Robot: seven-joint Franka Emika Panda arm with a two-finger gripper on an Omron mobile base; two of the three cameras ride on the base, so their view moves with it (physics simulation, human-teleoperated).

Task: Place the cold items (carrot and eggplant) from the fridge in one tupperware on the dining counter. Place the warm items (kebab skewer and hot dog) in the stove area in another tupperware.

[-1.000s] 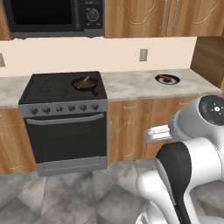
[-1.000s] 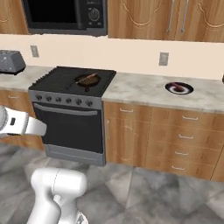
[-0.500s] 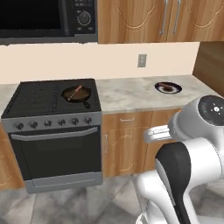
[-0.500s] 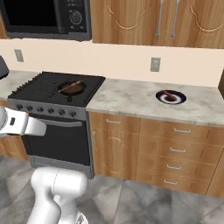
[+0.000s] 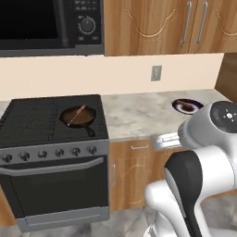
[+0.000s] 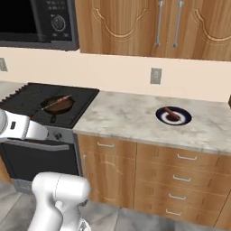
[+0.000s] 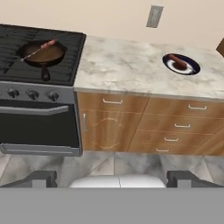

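Two dark fingertips [image 7: 41,179] rise at the bottom corners of my hand view, standing wide apart with nothing between them, so my gripper [image 7: 113,179] is released and holds nothing. It hangs over the grey tiled floor [image 7: 109,164], well short of the cabinets.

Beyond the floor stand the wooden base cabinets with their drawers [image 7: 175,127], and to their left the black oven door [image 7: 37,127] with its long handle and a row of knobs above it.

On top, the stove [image 5: 32,118] carries a dark frying pan [image 5: 79,117] on a burner near its right side, handle pointing toward the front edge. The kebab skewer [image 7: 40,48] lies tilted across the pan, its meat end toward the back and its thin stick reaching over the pan's rim to the left and front.

Just beside the stove the marble counter [image 6: 122,118] runs off to the right. On it, well apart from the pan, sits a dark-rimmed plate [image 6: 174,116] with the hot dog [image 7: 178,61] lying on it, reddish brown and angled across the middle.

Behind all this is the cream wall with a grey outlet [image 5: 156,72] between stove and plate. Above the stove hangs the black microwave [image 5: 51,25] with a round dial, and wooden upper cabinets [image 6: 149,25] with long metal handles fill the space to its right.
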